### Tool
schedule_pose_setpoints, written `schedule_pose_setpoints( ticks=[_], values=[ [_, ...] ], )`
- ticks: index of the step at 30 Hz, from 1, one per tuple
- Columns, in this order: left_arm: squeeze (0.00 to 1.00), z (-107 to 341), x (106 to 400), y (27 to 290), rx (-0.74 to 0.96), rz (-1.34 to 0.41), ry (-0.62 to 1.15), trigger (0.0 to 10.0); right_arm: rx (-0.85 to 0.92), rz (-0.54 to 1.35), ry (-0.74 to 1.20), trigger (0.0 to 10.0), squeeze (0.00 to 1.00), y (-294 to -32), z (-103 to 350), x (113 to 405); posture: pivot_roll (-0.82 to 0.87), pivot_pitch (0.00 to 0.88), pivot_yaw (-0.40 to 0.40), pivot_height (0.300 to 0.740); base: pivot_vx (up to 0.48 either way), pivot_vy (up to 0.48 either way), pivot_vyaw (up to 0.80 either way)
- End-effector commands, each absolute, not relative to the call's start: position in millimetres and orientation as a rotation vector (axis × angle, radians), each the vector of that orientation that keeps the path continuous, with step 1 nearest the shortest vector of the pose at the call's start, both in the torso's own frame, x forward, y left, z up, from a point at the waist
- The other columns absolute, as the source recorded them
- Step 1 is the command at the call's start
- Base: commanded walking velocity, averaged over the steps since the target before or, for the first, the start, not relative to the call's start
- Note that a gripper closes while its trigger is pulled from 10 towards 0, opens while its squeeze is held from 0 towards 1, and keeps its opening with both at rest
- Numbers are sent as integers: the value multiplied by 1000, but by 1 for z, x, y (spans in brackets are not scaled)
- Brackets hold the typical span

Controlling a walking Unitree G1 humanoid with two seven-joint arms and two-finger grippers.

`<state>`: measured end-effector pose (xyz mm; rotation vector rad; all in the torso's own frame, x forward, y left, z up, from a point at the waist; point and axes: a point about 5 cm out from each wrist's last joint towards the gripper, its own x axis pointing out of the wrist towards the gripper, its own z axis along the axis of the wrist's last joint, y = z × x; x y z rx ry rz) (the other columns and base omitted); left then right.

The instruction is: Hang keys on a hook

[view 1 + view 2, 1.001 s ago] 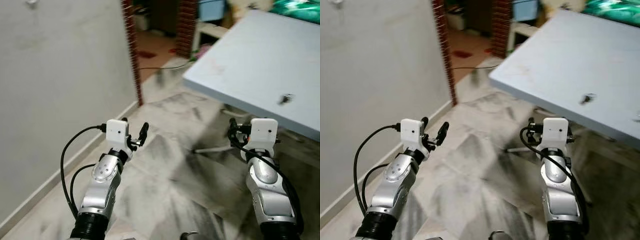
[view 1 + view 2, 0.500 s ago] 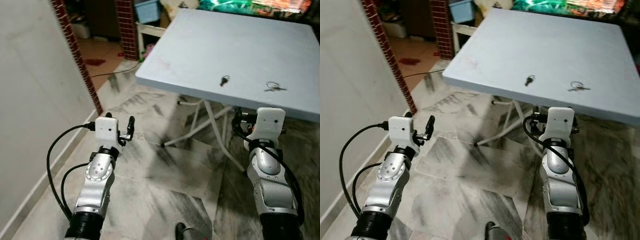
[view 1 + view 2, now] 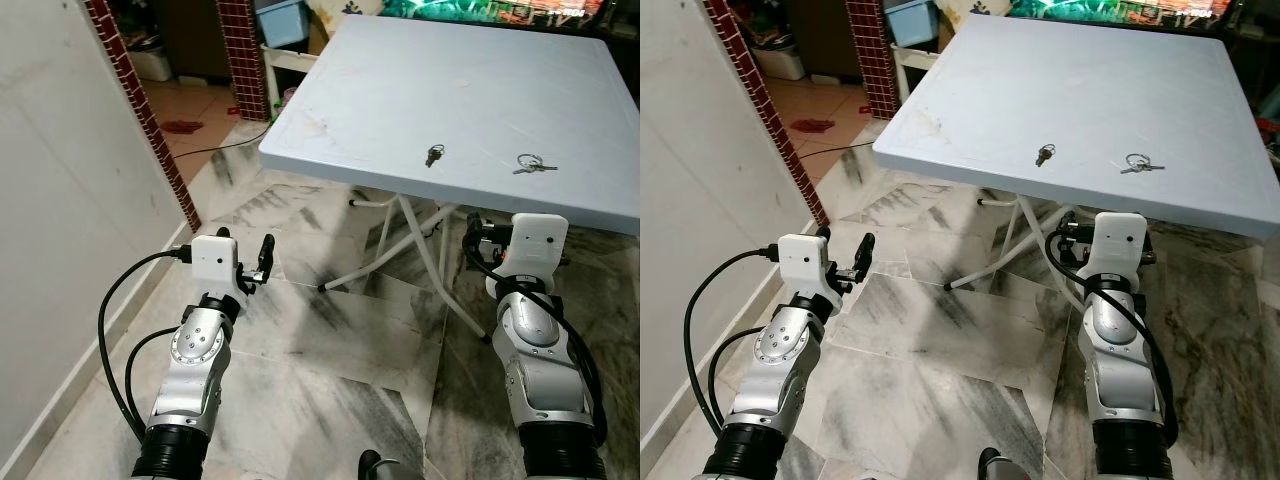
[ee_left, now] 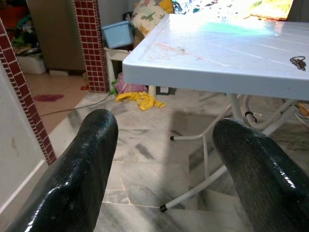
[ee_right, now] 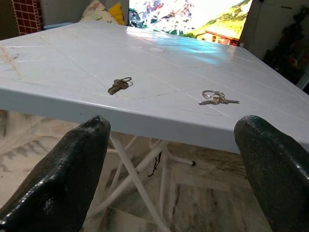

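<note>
Still at the approach step, nothing grabbed yet; two sets of keys [image 3: 1043,154] and [image 3: 1137,163] lying near the worktop [image 3: 970,90] front edge; right pincer [image 5: 176,159] and left pincer [image 4: 164,159] both spread wide, empty; next up probably lifting right pincer over the edge to pinch a set; no hook spotted.

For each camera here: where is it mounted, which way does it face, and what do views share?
Head stereo pair: looks forward and down at the table, both arms, left gripper.
Left wrist: along its open fingers toward the table edge.
Right wrist: along its open fingers at two key sets.
Shared: table and keys.
</note>
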<state>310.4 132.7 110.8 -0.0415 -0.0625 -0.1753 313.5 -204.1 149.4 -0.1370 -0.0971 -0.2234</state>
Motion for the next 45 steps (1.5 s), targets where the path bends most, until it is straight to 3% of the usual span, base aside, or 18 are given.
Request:
schedule_pose_setpoints(
  ticks=[1,36,45],
  values=[
    [0,114,310,135,-39,-174,-67,10000,-137,-217,-114,10000,0,-202,154,315,-71,135,60,740,0,0,0],
    [0,110,306,130,-56,-201,-50,10000,-125,-231,-118,10000,0,-199,157,318,-61,139,52,740,377,0,0],
    [0,107,304,130,-57,-200,-34,10000,-105,-272,-91,10000,0,-204,153,318,-58,143,52,740,120,0,-263]
  ],
)
